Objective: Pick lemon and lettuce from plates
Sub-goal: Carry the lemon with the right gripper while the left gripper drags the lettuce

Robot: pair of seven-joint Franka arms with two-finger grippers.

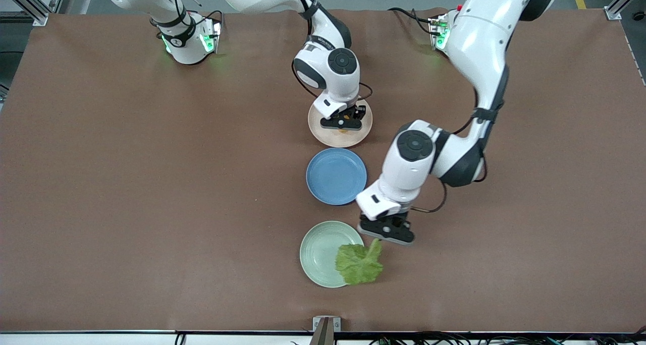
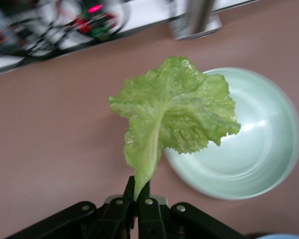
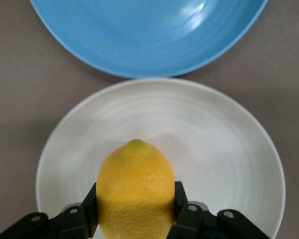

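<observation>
Right now your right gripper point(image 3: 134, 219) has its fingers point(image 3: 187, 211) pinched against both flanks of the lemon point(image 3: 135, 191), whose greenish pointed tip faces away from the wrist. You can see that the fruit sits over the beige plate point(image 3: 214, 149), low above its ringed surface; whether it touches the plate you cannot tell. In the front view this gripper point(image 1: 344, 121) hangs over that beige plate point(image 1: 339, 138), and the lemon point(image 1: 343, 130) shows only as a small orange speck beneath it.

Your left gripper point(image 2: 137, 206) has its fingers point(image 2: 148, 209) pressed nearly together on the pale stem of the lettuce point(image 2: 174, 112). The leaf fans outward from that pinch, its crinkled blade lying half across the rim of the mint plate point(image 2: 259, 164) and half over the bare bench point(image 2: 55, 139). From the front you see the left gripper point(image 1: 386, 230) just beside the mint plate point(image 1: 318, 254), at the edge toward the left arm's end, with the lettuce point(image 1: 359, 262) overlapping that rim.

Between the two plates lies a blue plate point(image 1: 336, 176), holding nothing; its rim point(image 3: 149, 37) also shows in the right wrist view, just beside the beige one.
</observation>
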